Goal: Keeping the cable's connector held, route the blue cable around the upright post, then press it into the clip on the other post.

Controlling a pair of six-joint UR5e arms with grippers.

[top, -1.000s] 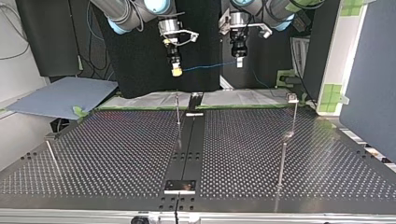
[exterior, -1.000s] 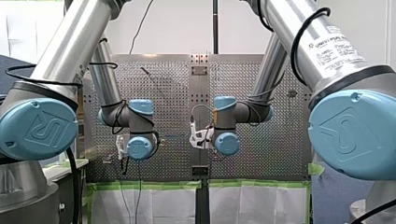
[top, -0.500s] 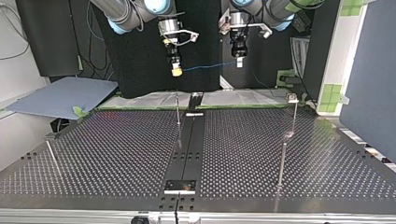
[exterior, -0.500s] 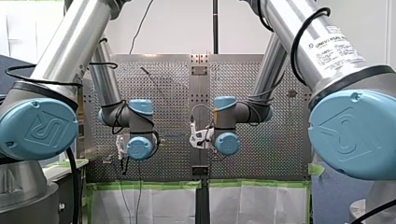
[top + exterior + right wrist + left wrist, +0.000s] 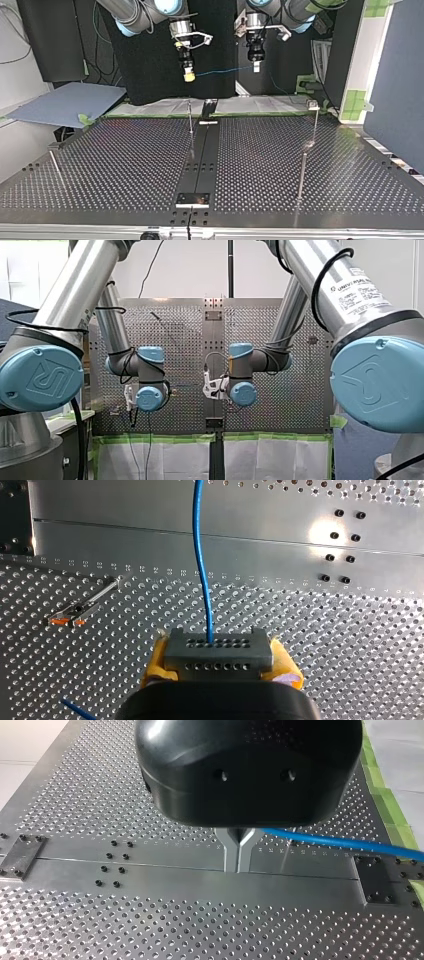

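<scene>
My right gripper point(image 5: 220, 666) squeezes the connector point(image 5: 218, 650); my left gripper point(image 5: 239, 854) is closed on the blue cable point(image 5: 225, 71), high above the table point(image 5: 125, 160). Keep it tight; go slowly round the upright post point(image 5: 190, 117).

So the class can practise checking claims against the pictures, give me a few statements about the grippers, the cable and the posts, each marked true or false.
1. My right gripper holds the grey connector between its yellow pads. True.
2. The blue cable is wrapped round the upright post. False: it spans the air between the two grippers and touches no post.
3. My left gripper has its metal fingers closed on the blue cable. True.
4. Both grippers rest on the table. False: both hang above it.
</scene>
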